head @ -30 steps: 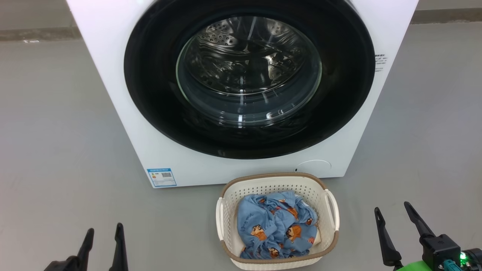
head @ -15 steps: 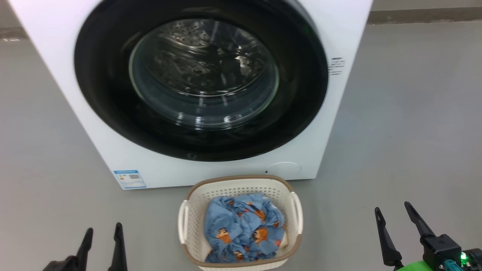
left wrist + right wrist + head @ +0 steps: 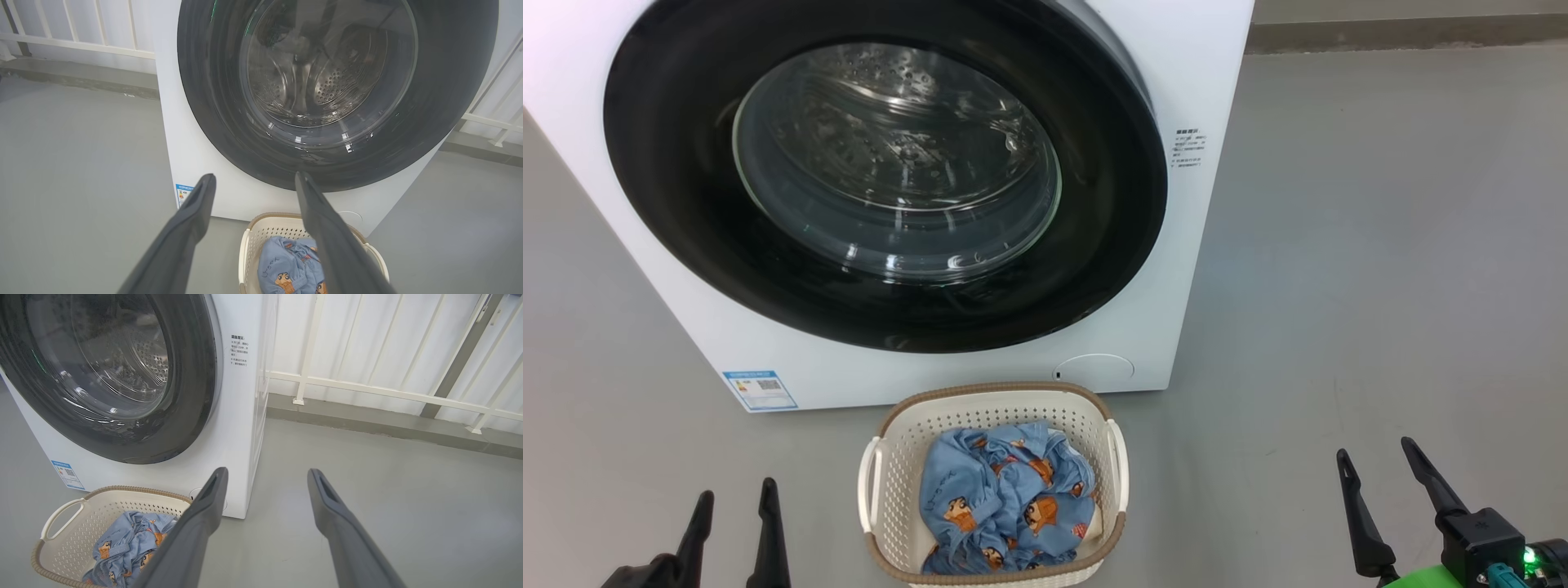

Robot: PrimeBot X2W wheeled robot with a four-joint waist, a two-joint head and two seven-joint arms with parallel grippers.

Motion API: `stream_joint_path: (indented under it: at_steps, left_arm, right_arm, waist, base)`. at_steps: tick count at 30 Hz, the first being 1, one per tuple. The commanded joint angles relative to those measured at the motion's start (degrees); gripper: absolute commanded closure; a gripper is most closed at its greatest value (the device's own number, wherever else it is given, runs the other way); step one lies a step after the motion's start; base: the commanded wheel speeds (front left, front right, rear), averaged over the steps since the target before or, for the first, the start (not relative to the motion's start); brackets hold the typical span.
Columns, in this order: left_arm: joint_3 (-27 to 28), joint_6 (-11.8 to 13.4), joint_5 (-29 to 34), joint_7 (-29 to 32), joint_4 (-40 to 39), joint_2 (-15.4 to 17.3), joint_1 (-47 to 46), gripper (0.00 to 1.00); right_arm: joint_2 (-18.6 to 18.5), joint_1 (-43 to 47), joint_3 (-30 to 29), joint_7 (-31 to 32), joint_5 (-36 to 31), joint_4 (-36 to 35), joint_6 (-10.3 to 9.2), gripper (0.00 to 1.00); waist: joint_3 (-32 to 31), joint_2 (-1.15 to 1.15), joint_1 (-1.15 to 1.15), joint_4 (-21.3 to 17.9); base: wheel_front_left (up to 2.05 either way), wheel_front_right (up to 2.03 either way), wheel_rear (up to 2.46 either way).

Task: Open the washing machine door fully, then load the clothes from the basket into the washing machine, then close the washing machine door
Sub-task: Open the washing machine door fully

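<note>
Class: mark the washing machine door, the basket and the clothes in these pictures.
washing machine door (image 3: 890, 163), head view, on the clear glass centre.
basket (image 3: 992, 387), head view, on the brown far rim.
clothes (image 3: 1005, 506), head view, on the blue fabric's middle.

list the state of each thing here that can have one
washing machine door, shut
washing machine, closed, looks empty inside
basket, upright on the floor, holding the clothes
clothes, crumpled inside the basket
left gripper, open, empty
right gripper, open, empty
</note>
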Motion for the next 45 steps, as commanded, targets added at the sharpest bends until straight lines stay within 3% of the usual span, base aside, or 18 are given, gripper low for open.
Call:
stream_joint_path:
  at_steps: [1, 8, 9, 10, 11, 20, 27, 33, 37, 38, 45]
  left_arm:
    - [1.7, -0.1, -0.5, -0.5, -1.2, 0.8, -0.8, 0.0]
    - [1.6, -0.1, -0.6, -0.5, -1.0, 0.8, -0.7, 0.0]
    - [1.6, -0.1, -0.6, -0.5, -1.0, 0.8, -0.7, 0.0]
    - [1.6, -0.1, -0.6, -0.5, -1.0, 0.8, -0.7, 0.0]
    - [1.6, -0.1, -0.7, -0.5, -0.9, 0.8, -0.7, 0.0]
    - [1.5, -0.1, -0.9, -0.5, -0.6, 0.8, -0.7, 0.0]
    - [1.5, -0.1, -1.0, -0.5, -0.5, 0.8, -0.9, 0.0]
    - [1.1, -0.1, -0.7, -0.5, -0.6, 0.8, -0.9, 0.0]
    - [0.6, -0.1, -0.9, -0.5, -0.7, 0.8, -1.2, 0.0]
    - [0.6, -0.1, -0.9, -0.5, -0.7, 0.8, -1.2, 0.0]
    - [-0.5, -0.1, -1.1, -0.5, -1.2, 0.8, -1.3, 0.0]
  right_arm:
    - [-0.7, -0.2, 1.6, -0.8, 0.3, -1.6, 0.09, 0.0]
    - [-0.7, -0.3, 1.8, -0.8, 0.8, -1.8, 0.09, 0.0]
    - [-0.7, -0.3, 2.1, -0.8, 1.3, -1.8, 0.09, 0.75]
    - [-0.7, -0.2, 2.2, -0.8, 1.4, -1.8, 0.09, 0.95]
    - [-0.7, -0.2, 2.4, -0.8, 1.5, -1.7, 0.09, 1.0]
    - [-0.7, -0.3, 3.0, -0.8, 2.8, -2.0, 0.09, 1.0]
    - [-0.7, -0.7, 1.7, -0.8, 9.6, -2.3, 0.09, 1.0]
    - [-0.7, -1.8, -1.2, -0.8, 23.5, -0.5, 0.09, 1.0]
    - [-0.7, -3.4, -4.0, -0.8, 38.4, 2.3, 0.09, 1.0]
    - [-0.7, -3.4, -4.0, -0.8, 38.4, 2.3, 0.09, 1.0]
    - [-0.7, -7.4, -8.5, -0.8, 58.6, 6.6, 0.09, 1.0]
  waist:
    - [0.0, 0.0, 0.0, 0.0]
    - [-0.1, 0.0, 0.0, 0.0]
    - [-0.1, 0.0, 0.0, 0.0]
    - [-0.1, 0.0, 0.0, 0.1]
    - [-0.1, 0.0, 0.0, 0.1]
    - [0.1, 0.0, 0.0, 0.1]
    - [0.4, 0.0, 0.0, 0.2]
    - [0.6, 0.0, 0.0, 0.5]
    - [0.9, 0.0, 0.0, 1.4]
    - [0.9, 0.0, 0.0, 1.4]
    - [2.0, 0.0, 0.0, 3.5]
  base:
    - [0.0, 0.0, 0.0]
    - [0.0, 0.0, 0.0]
    - [0.0, 0.0, 0.0]
    - [0.0, 0.0, 0.0]
    - [0.0, 0.0, 0.0]
    - [0.0, 0.0, 0.0]
    - [0.0, 0.0, 0.0]
    - [0.0, 0.0, 0.0]
    - [0.0, 0.0, 0.0]
    - [0.0, 0.0, 0.0]
    - [0.0, 0.0, 0.0]
